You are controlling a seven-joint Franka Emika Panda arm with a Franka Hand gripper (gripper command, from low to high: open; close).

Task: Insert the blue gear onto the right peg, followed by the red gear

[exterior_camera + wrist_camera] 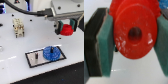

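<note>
The blue gear [50, 53] sits flat on the black-edged pale base plate [35, 59], over the peg on the exterior view's right side of the plate. A bare thin peg [36, 53] stands on the plate's other side. My gripper [65, 30] is shut on the red gear [65, 30] and holds it in the air, up and to the exterior view's right of the blue gear. In the wrist view the red gear [133, 31] fills the frame between the teal finger pads [105, 46], its centre hole facing the camera.
A beige block fixture [19, 28] stands on the white table [15, 55] at the exterior view's left. Dark cables [25, 10] run across the back.
</note>
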